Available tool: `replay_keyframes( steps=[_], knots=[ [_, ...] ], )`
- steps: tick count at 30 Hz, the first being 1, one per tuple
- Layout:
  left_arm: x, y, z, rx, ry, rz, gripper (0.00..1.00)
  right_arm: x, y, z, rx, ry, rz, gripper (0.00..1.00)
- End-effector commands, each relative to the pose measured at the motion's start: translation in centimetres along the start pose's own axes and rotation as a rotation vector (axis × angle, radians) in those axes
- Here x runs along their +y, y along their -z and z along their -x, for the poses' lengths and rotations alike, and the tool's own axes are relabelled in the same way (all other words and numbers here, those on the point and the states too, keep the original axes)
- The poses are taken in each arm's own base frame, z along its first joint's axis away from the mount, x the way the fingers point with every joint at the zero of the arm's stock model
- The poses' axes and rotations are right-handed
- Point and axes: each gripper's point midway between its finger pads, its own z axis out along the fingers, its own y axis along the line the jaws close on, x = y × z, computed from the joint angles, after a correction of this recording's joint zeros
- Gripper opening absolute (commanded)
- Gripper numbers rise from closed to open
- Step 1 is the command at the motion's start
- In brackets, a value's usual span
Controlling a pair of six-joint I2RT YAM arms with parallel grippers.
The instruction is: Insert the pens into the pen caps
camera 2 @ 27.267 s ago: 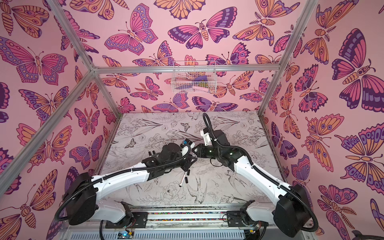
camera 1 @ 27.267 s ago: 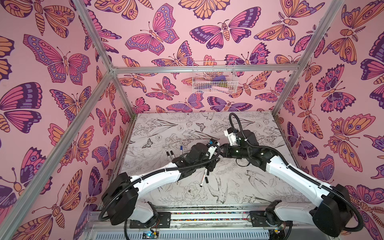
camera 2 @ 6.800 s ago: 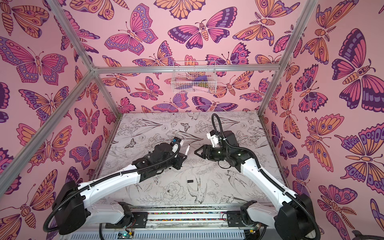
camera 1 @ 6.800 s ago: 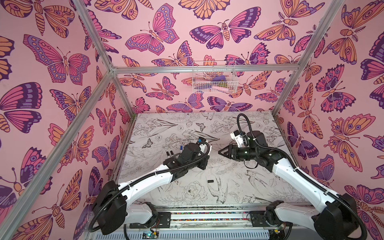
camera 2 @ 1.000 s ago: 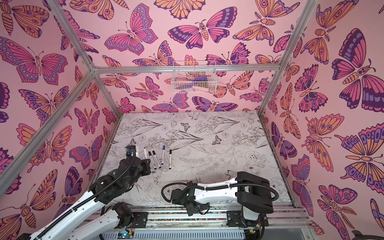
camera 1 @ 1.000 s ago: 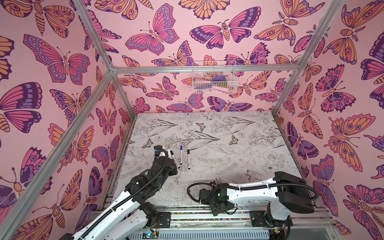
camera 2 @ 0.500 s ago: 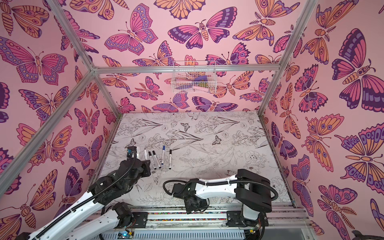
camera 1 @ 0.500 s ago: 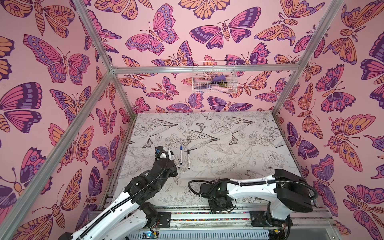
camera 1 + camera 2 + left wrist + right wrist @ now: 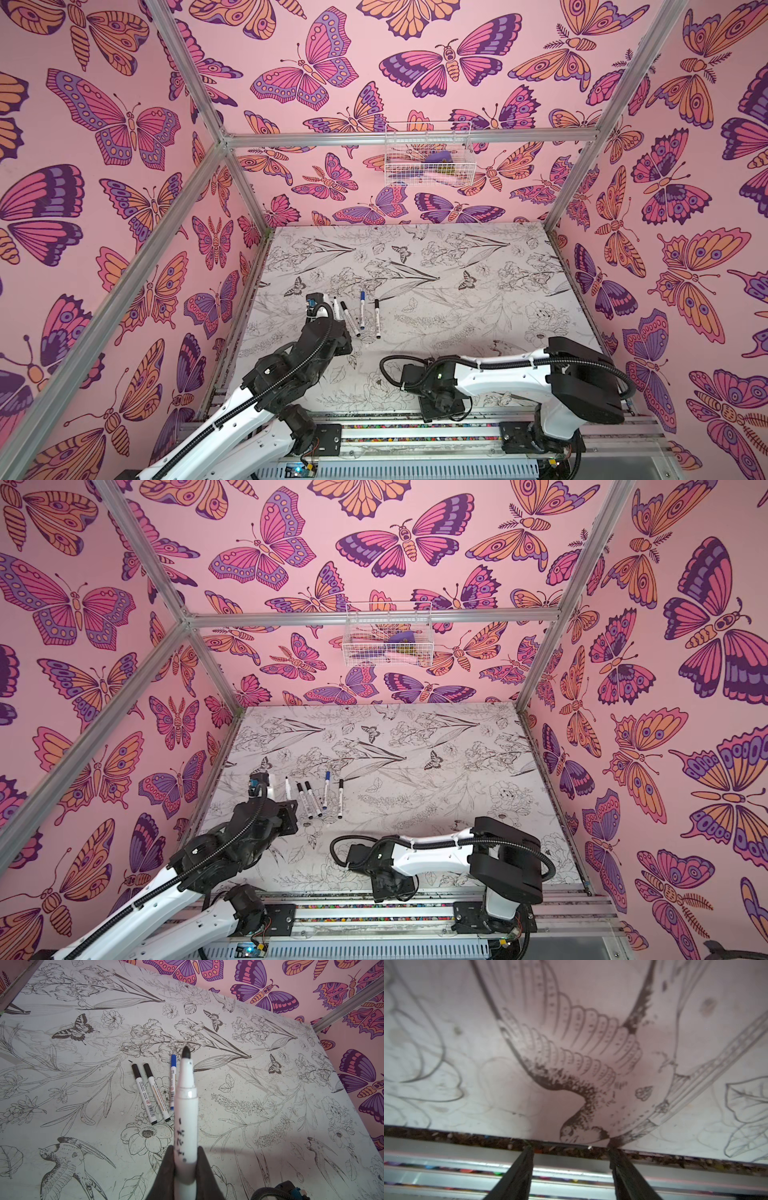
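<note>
Four capped pens (image 9: 313,800) lie side by side on the left half of the flower-printed table (image 9: 436,771), roughly parallel and close together, though whether any of them touch cannot be told. Three wear black caps (image 9: 308,785) and one a blue cap (image 9: 327,776); the blue one is third from the left in both top views. A fifth, uncapped pen (image 9: 185,1118) is clamped by its barrel between the dark fingers (image 9: 166,1167) of the left gripper (image 9: 185,1157), whose jaws are clenched on it. This pen points away from the wrist with its dark tip bare, raised above the table just left of the lying row. In the left wrist view it hides the rightmost pen of that row. The right gripper (image 9: 570,1148) hangs low over the table's near edge, well apart from the pens, its jaws parted with nothing between them. Its fingers (image 9: 517,1174) frame a printed bird (image 9: 581,1088), with the metal rail (image 9: 446,1159) just beyond the edge.
</note>
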Motion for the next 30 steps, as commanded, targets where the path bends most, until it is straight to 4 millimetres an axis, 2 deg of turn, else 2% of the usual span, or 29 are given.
replay_keyframes(
  steps=[1, 6, 10, 17, 20, 26, 30],
  knots=[
    [0.6, 0.9, 0.8, -0.028, -0.022, 0.024, 0.0, -4.3, -2.5, 1.5, -0.085, 0.0, -0.166, 0.58],
    [0.6, 0.9, 0.7, -0.024, -0.025, 0.022, 0.0, -3.4, -3.4, 1.8, -0.085, 0.051, -0.149, 0.47],
    [0.8, 1.0, 0.6, -0.022, -0.019, 0.027, 0.0, -2.7, -3.0, 2.6, -0.13, 0.087, -0.112, 0.34],
    [0.9, 0.9, 0.4, -0.019, -0.009, 0.031, 0.0, -2.4, -1.7, 3.2, -0.184, 0.119, -0.072, 0.18],
    [1.0, 0.7, 0.1, -0.012, -0.005, 0.032, 0.0, -2.5, 0.1, 3.3, -0.218, 0.103, -0.035, 0.16],
    [1.2, 0.4, -0.7, 0.006, -0.008, 0.033, 0.0, -3.6, 5.5, 3.4, -0.322, 0.037, 0.079, 0.17],
    [0.1, 0.2, -1.7, 0.053, -0.057, -0.031, 0.0, -3.9, 8.9, 4.7, -0.442, 0.005, 0.144, 0.18]
  ],
)
